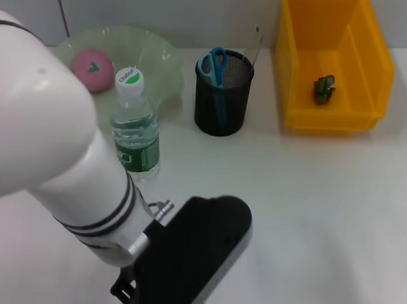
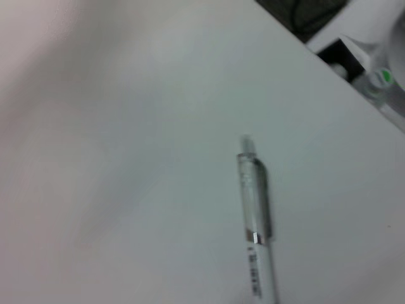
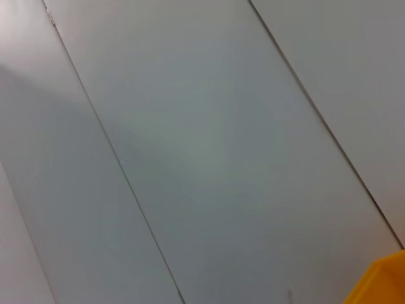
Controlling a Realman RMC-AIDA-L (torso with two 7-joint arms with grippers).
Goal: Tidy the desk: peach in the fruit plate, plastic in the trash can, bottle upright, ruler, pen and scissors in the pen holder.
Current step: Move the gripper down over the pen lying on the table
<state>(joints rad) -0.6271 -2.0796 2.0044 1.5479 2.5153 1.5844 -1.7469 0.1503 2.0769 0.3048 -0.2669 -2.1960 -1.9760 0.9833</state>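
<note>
A white pen lies on the white desk right below my left wrist camera, not held. My left arm reaches low over the desk's near edge; its black gripper body hides the fingers. The water bottle stands upright. The pink peach lies in the pale green fruit plate. Blue-handled scissors and a thin ruler stand in the black mesh pen holder. A green plastic scrap lies in the yellow bin. My right gripper is out of view.
The bottle stands just in front of the plate, close to my left forearm. The pen holder stands between the plate and the yellow bin at the back. The right wrist view shows only grey wall panels and a corner of the bin.
</note>
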